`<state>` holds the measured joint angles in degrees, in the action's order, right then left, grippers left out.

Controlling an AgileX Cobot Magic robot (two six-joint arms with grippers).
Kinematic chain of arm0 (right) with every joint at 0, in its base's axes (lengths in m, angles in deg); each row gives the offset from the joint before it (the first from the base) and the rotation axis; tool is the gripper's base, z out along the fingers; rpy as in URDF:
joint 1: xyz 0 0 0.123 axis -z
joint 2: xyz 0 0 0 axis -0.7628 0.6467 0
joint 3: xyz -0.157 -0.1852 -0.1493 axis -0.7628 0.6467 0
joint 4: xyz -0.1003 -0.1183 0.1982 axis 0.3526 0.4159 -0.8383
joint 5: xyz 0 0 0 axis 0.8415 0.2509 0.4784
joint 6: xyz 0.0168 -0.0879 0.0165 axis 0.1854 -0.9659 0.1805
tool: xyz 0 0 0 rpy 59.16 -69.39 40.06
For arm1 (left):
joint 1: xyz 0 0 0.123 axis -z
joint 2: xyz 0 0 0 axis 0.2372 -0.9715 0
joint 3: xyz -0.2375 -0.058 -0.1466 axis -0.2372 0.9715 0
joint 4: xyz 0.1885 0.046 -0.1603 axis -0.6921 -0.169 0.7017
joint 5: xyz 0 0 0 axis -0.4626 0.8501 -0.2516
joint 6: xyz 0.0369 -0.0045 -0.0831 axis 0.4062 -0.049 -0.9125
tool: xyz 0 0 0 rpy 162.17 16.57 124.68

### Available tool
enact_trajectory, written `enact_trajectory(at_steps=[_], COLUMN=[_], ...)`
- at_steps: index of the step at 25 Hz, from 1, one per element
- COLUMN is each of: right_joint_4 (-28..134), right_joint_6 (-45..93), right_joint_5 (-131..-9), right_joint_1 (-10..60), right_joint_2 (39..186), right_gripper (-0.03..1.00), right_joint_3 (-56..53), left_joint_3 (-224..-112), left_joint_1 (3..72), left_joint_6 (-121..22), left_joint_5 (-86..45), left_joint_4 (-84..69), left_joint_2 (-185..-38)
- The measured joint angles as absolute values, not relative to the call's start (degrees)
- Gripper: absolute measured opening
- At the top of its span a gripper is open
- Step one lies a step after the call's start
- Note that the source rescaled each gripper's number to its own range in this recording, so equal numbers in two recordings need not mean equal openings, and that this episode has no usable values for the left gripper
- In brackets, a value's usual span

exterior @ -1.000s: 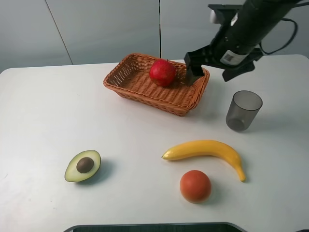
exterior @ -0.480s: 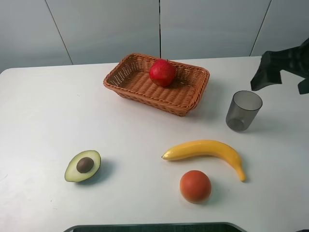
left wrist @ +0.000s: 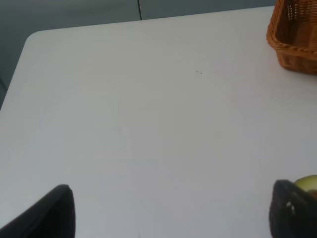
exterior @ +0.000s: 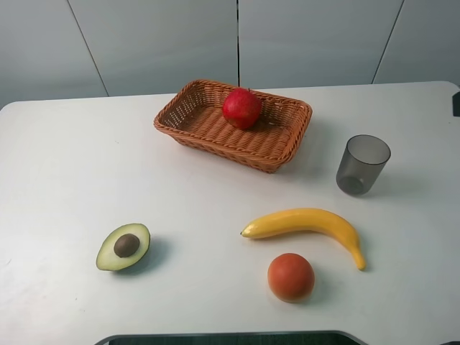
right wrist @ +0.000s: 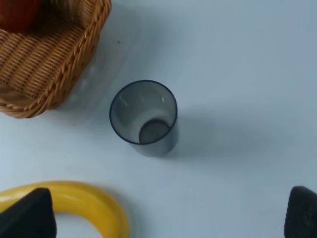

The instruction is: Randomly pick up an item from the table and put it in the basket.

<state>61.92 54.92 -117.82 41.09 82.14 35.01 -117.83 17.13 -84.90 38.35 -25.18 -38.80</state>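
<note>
The red apple (exterior: pixel 242 108) lies inside the wicker basket (exterior: pixel 208 133) at the back of the white table (exterior: pixel 72 158). A part of the apple (right wrist: pixel 17 12) and a corner of the basket (right wrist: pixel 44 64) show in the right wrist view. My right gripper (right wrist: pixel 163 215) is open and empty, high above the table near the grey cup (right wrist: pixel 143 119). In the exterior view only a dark sliver of the right arm (exterior: pixel 456 103) shows at the right edge. My left gripper (left wrist: pixel 173 213) is open and empty over bare table; it is out of the exterior view.
A grey translucent cup (exterior: pixel 363 164) stands right of the basket. A banana (exterior: pixel 309 221) and an orange-red round fruit (exterior: pixel 291 277) lie at the front right. A halved avocado (exterior: pixel 123 246) lies at the front left. A basket corner (left wrist: pixel 297 44) shows in the left wrist view.
My right arm has pulled back from the basket's right end to the right and almost left the exterior view. The apple stays in the basket.
</note>
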Motion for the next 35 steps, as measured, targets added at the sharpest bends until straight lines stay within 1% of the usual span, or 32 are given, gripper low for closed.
enact_trajectory(at_steps=[4,8,14,21,27,35], right_joint_4=[62.29,62.43,63.26,63.37,61.34,60.65], right_joint_6=[53.95,53.27,52.37,52.03,48.89,47.69], right_joint_5=[-121.72,-123.78,-124.49,-124.46,-123.78,-123.78], right_joint_1=[41.09,41.09,41.09,41.09,41.09,41.09], right_joint_2=[75.07,67.09,54.92,44.79,39.61,39.33], right_gripper=[0.99,0.99,0.99,0.99,0.99,0.99], right_joint_3=[35.79,39.33,44.12,49.01,49.32,49.32], left_joint_3=[-117.83,-117.83,-117.83,-117.83,-117.83,-117.83], left_joint_1=[17.13,17.13,17.13,17.13,17.13,17.13], left_joint_6=[-84.90,-84.90,-84.90,-85.01,-85.01,-85.01], left_joint_5=[38.35,38.35,38.35,38.35,38.35,38.35], left_joint_4=[-25.18,-25.18,-25.18,-25.18,-25.18,-25.18], left_joint_2=[-38.80,-38.80,-38.80,-38.80,-38.80,-38.80])
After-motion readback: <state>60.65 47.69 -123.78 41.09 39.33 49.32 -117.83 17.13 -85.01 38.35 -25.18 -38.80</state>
